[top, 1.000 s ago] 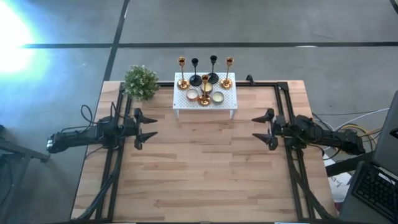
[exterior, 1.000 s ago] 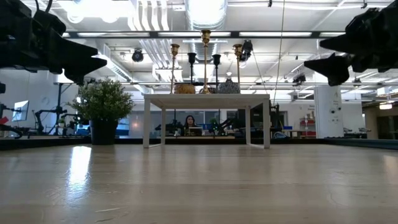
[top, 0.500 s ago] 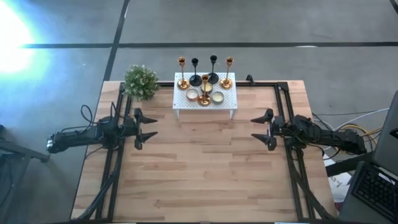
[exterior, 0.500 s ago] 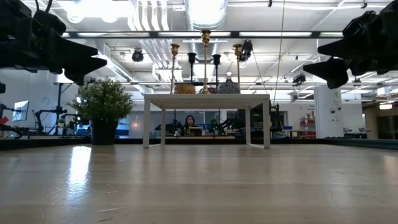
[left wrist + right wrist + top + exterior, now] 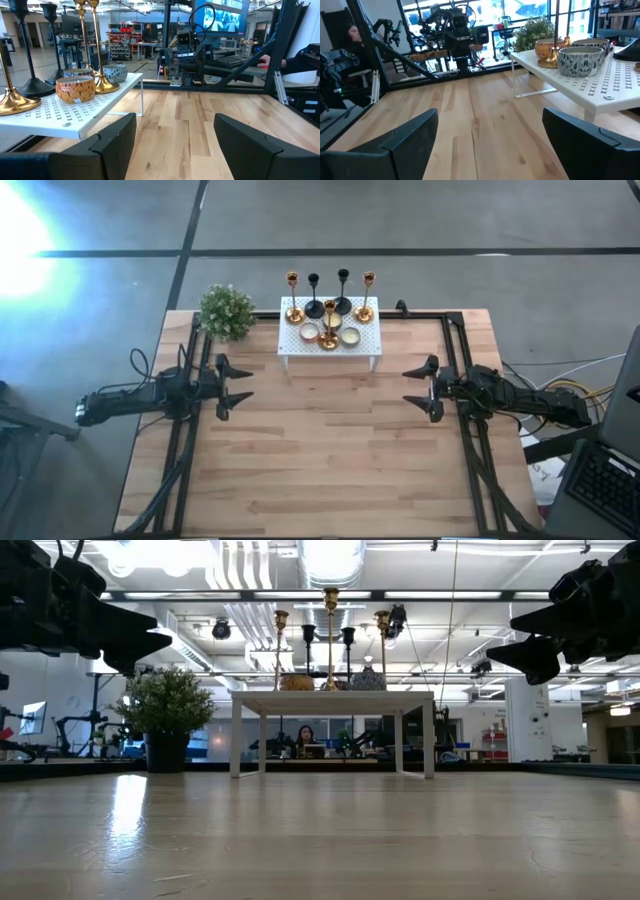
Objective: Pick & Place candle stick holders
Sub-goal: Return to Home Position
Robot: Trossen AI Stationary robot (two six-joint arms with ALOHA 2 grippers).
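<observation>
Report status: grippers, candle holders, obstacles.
Left gripper open, empty. Right gripper open, empty. Five candle holders upright on white rack. Nothing in the way.

The left gripper (image 5: 248, 384) and right gripper (image 5: 407, 387) pointed at each other over the wooden table (image 5: 330, 465), each with fingers spread wide. Off to one side of both sets of fingertips, well apart from them, stood the white rack (image 5: 371, 341) bearing the candle stick holders (image 5: 293, 301); the potted plant (image 5: 226, 312) sat nearer the left fingers
</observation>
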